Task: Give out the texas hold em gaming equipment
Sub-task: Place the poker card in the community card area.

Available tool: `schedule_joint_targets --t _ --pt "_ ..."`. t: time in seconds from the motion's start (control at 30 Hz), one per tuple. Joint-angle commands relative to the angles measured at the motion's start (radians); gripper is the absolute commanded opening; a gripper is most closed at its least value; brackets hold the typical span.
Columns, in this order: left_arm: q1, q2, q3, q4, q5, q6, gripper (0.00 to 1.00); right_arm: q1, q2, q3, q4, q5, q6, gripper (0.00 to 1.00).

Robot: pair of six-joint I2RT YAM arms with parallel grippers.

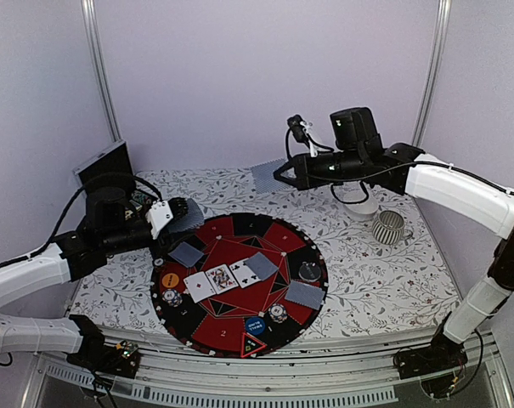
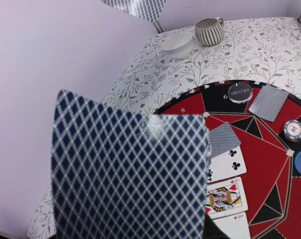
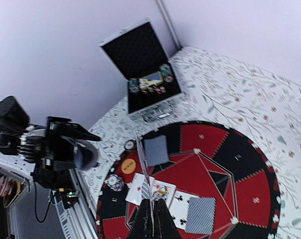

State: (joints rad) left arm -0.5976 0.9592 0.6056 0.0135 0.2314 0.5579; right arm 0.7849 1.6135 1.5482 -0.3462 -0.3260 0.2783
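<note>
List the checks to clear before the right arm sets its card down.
1. The right fingers are shut on the raised card: ok.
2. The left fingers hold a blue-backed deck off the table: ok.
3. The mat shows bare red sections for a drop: ok.
4. The ribbed cup and white bowl stand off the mat: ok.
5. Which seat this card belongs to: cannot tell.

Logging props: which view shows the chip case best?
Right wrist: the case lies open, chips visible inside. Top external shows its lid and some chips behind the left arm; left wrist misses it.
</note>
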Motion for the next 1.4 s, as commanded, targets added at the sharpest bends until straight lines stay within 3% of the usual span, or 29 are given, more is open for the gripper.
schedule_joint_targets --t 0.0,0.13,0.37,0.6,0.87,1.13,1.37 --pt "-0.015 -0.023 -0.003 0.032 0.012 0.006 0.42 -0.067 0.014 -0.155 0.029 0.105 0.094 0.02" --pt "-0.016 -0.022 -0.003 0.032 0.012 0.004 0.42 -0.09 0.084 -0.246 0.095 0.124 0.142 0.02" --pt "-0.018 -0.025 -0.005 0.034 0.013 0.004 0.42 -0.093 0.215 -0.37 0.405 0.109 0.335 0.02" --pt "-0.019 -0.035 -0.01 0.04 0.01 0.005 0.42 -0.095 0.315 -0.43 0.538 0.162 0.475 0.03" --pt "-0.019 -0.037 -0.01 0.04 0.005 0.005 0.42 -0.094 0.391 -0.468 0.61 0.11 0.58 0.11" --pt "-0.019 -0.036 -0.01 0.036 0.006 0.007 0.42 -0.094 0.3 -0.545 0.587 0.191 0.534 0.36" --pt "-0.018 -0.033 -0.012 0.034 0.0 0.009 0.42 -0.093 0.232 -0.56 0.525 0.223 0.46 0.37"
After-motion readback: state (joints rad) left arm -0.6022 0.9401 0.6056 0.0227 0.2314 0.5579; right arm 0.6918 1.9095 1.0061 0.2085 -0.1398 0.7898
